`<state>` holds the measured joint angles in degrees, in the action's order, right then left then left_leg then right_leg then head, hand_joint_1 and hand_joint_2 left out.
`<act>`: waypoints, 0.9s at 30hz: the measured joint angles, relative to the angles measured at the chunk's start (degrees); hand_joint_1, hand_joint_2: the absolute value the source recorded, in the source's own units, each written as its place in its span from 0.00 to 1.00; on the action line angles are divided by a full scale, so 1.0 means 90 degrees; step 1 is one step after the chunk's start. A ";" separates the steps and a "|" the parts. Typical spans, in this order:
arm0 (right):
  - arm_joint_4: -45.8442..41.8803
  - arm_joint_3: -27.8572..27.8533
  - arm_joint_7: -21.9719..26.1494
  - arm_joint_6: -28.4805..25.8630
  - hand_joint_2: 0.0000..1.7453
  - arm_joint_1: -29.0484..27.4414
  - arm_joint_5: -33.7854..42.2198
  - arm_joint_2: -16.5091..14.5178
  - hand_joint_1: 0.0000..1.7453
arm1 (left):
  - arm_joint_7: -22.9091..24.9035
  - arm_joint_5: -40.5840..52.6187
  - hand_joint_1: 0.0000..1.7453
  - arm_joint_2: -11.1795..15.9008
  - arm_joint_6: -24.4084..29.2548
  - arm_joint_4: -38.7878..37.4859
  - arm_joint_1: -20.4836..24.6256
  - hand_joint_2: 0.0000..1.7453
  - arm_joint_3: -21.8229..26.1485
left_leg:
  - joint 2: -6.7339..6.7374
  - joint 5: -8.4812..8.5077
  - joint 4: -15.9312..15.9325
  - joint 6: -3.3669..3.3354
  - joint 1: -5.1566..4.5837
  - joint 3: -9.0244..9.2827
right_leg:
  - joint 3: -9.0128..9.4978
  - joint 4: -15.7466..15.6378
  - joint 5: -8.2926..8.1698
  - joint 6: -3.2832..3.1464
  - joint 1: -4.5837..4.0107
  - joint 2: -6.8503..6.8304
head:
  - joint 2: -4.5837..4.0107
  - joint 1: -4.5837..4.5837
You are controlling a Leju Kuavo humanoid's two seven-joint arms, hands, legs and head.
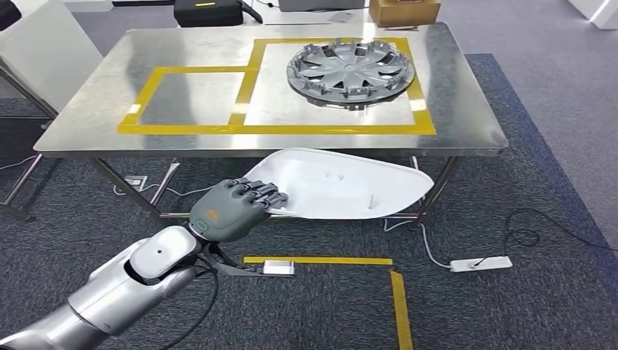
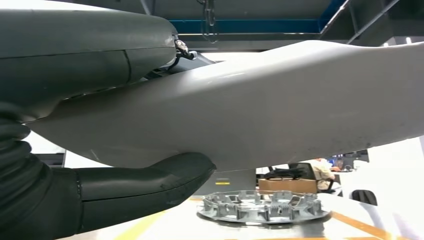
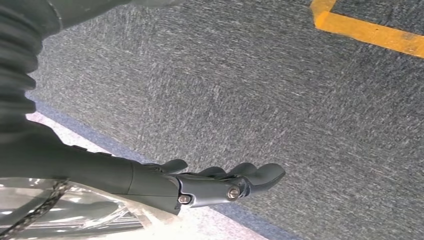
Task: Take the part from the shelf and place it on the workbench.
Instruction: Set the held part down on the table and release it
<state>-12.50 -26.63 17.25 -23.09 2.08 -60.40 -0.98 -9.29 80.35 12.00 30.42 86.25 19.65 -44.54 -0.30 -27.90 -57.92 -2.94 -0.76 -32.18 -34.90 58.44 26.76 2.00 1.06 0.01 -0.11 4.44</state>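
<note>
We see the left hand [image 1: 232, 208] gripping the white part [image 1: 342, 182]; right hand [image 3: 210, 185] hangs released; no legible writing.

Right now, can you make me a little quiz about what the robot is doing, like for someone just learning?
1. True or false: the white part already lies on the workbench.
2. Which hand holds the white part? A) left hand B) right hand C) a person's hand
3. Fill in: the silver hubcap sits inside the larger square of ______ tape.

Key
1. False: it is held in the air in front of the workbench's near edge.
2. A: the left hand grips its end; the right hand hangs above the carpet, holding nothing.
3. Yellow.
</note>
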 joint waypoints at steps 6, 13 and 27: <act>0.0000 -0.0005 -0.0002 0.0008 1.00 0.0002 -0.0006 0.0000 0.00 | 0.0000 0.0004 1.00 0.0003 0.0000 0.0000 -0.0001 1.00 0.0000 | -0.0001 0.0013 0.0024 0.0189 0.0028 0.0000 | -0.0001 0.0011 0.0008 -0.0028 -0.0025 -0.0010 | 0.0000 -0.0004; 0.0000 -0.0006 -0.0002 0.0008 1.00 0.0003 -0.0005 0.0000 0.00 | 0.0000 0.0005 1.00 0.0002 0.0000 0.0000 -0.0002 1.00 0.0000 | -0.0001 0.0013 0.0018 0.0229 0.0014 -0.0001 | 0.0011 0.0010 0.0004 -0.0029 -0.0006 -0.0017 | 0.0000 -0.0006; 0.0000 -0.0004 -0.0052 0.0016 1.00 0.0032 -0.0138 -0.0018 0.00 | 0.0193 0.0068 1.00 0.0134 -0.0199 -0.0038 -0.0035 1.00 0.0078 | -0.0001 0.0005 -0.0008 0.0215 0.0000 -0.0008 | 0.0018 0.0008 0.0000 -0.0023 0.0010 -0.0021 | 0.0000 -0.0005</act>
<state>-12.50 -26.67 16.79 -22.94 2.36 -61.65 -1.15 -7.55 80.96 13.21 28.63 85.91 19.34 -43.84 -0.31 -27.86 -57.99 -1.01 -0.76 -32.26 -34.74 58.51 26.76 1.79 1.15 -0.17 -0.11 4.39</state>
